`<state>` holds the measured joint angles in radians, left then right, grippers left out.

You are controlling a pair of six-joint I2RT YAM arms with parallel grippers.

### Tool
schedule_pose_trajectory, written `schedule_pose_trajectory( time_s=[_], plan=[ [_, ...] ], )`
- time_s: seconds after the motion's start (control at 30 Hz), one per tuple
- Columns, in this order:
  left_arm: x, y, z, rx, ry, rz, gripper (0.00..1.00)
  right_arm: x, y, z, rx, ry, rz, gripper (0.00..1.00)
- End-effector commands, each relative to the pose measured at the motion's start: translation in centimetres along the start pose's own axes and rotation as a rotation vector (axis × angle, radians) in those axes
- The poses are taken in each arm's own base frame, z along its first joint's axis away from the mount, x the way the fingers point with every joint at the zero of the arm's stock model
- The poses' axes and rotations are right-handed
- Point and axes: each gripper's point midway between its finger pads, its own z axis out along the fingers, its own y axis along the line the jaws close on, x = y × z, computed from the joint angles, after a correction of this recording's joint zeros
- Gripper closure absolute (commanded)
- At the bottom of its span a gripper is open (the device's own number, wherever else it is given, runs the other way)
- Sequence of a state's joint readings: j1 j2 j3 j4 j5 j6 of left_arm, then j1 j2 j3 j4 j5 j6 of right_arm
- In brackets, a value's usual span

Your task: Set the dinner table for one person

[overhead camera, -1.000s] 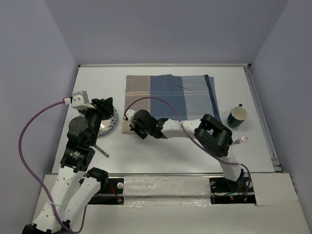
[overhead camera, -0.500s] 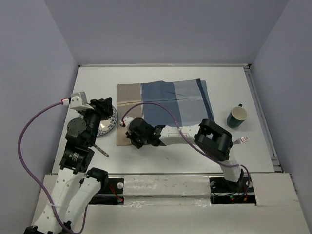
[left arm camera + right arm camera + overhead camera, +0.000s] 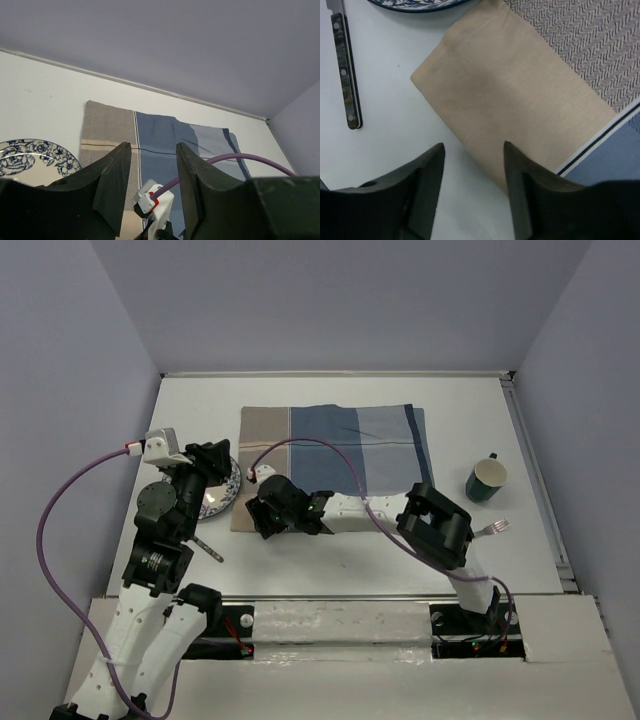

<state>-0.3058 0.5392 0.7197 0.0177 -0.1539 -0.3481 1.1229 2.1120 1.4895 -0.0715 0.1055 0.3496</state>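
The dinner table [image 3: 350, 562] is a white tabletop. A blue-and-tan striped placemat [image 3: 345, 450] lies flat on it. My right gripper [image 3: 262, 523] hovers at the mat's near-left tan corner. In the right wrist view this gripper [image 3: 473, 147] is open, with nothing between its fingers; the tan corner [image 3: 515, 100] lies just beyond them. My left gripper [image 3: 216, 466] is raised over a blue-patterned plate [image 3: 228, 492]. In the left wrist view it [image 3: 152, 147] is open and empty, looking across the placemat [image 3: 160, 135].
A dark-handled knife [image 3: 208, 547] lies near the left arm, beside the plate [image 3: 415, 2] in the right wrist view. A dark green mug [image 3: 486, 479] stands at the right, a fork [image 3: 495, 528] in front of it. A purple cable [image 3: 320, 448] arcs over the mat.
My right gripper dragged the placemat's near-left corner left and toward the front, shifting the mat left, then opened and let go. The left arm stayed still.
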Motion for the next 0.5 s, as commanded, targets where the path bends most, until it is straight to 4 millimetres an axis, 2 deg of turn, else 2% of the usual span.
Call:
schedule_pose_trajectory(
  time_s=[0.0, 0.1, 0.13, 0.17, 0.2, 0.23, 0.27, 0.3, 0.37, 0.4, 0.43, 0.47],
  plan=[
    [-1.5, -0.6, -0.1, 0.03, -0.051, 0.006, 0.47, -3.2, 1.1, -3.7, -0.011, -0.084, 0.024, 0.36],
    [-2.0, -1.0, -0.1, 0.04, -0.053, 0.025, 0.42, -5.1, 1.6, -4.9, -0.072, -0.107, 0.042, 0.37],
    [-2.5, -1.2, -0.2, 0.049, -0.061, 0.027, 0.41, -6.3, 0.8, -4.8, -0.085, -0.132, 0.063, 0.4],
    [-2.8, -1.4, -0.3, 0.055, -0.069, 0.03, 0.38, -7.7, 1.6, -4.8, -0.165, -0.14, 0.076, 0.44],
    [-3.0, -1.4, -0.4, 0.057, -0.074, 0.035, 0.36, -7.7, 1.2, -3.6, -0.183, -0.12, 0.114, 0.45],
    [-3.2, -1.4, -0.5, 0.059, -0.08, 0.04, 0.35, -8.5, 0.8, -3.1, -0.204, -0.124, 0.137, 0.49],
    [-3.2, -1.4, -0.6, 0.059, -0.082, 0.044, 0.33, -9.6, -0.5, -2.4, -0.206, -0.136, 0.168, 0.5],
    [-3.2, -1.4, -0.7, 0.061, -0.083, 0.05, 0.31, -10.5, -0.2, -1.1, -0.248, -0.132, 0.203, 0.51],
    [-3.1, -1.4, -0.7, 0.068, -0.082, 0.062, 0.28, -11.8, -1.2, 0.0, -0.28, -0.135, 0.258, 0.53],
    [-3.1, -1.4, -0.8, 0.069, -0.083, 0.067, 0.25, -12.0, -0.9, 0.4, -0.295, -0.13, 0.283, 0.53],
    [-3.0, -1.4, -0.8, 0.068, -0.082, 0.07, 0.23, -13.8, -1.2, 0.6, -0.301, -0.166, 0.288, 0.54],
    [-3.1, -1.4, -0.9, 0.071, -0.087, 0.075, 0.21, -13.3, -1.3, 1.9, -0.298, -0.154, 0.293, 0.55]
  ],
)
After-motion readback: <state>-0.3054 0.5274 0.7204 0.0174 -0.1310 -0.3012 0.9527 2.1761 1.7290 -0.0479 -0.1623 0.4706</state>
